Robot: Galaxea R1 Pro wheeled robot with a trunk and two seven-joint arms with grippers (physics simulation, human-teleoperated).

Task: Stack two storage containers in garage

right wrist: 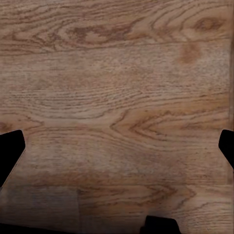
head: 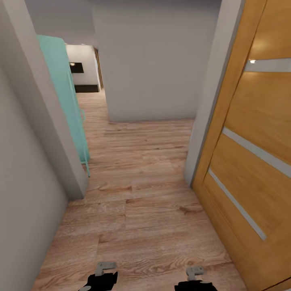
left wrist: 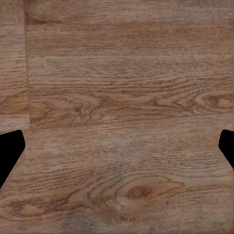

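The robot stands in a narrow passage on a light wood plank floor [head: 149, 210], with a grey wall [head: 24, 169] close on its left and an open wooden panel door [head: 250, 153] along its right. Ahead, the planks run past a mint-green cabinet [head: 66, 105] toward a far room where a dark low unit [head: 87, 87] sits against a white wall. The left gripper [left wrist: 117, 146] and the right gripper [right wrist: 117, 146] hang low, pointing down at bare planks; in each wrist view the two dark fingertips sit far apart at the frame's sides with nothing between them, so both are spread wide and empty. No storage container appears, so where they lie cannot be told from here. The step in hand looks like travel with empty hands, probably toward a container. The next move likely calls for steering between the door edge and the grey wall corner without clipping either.
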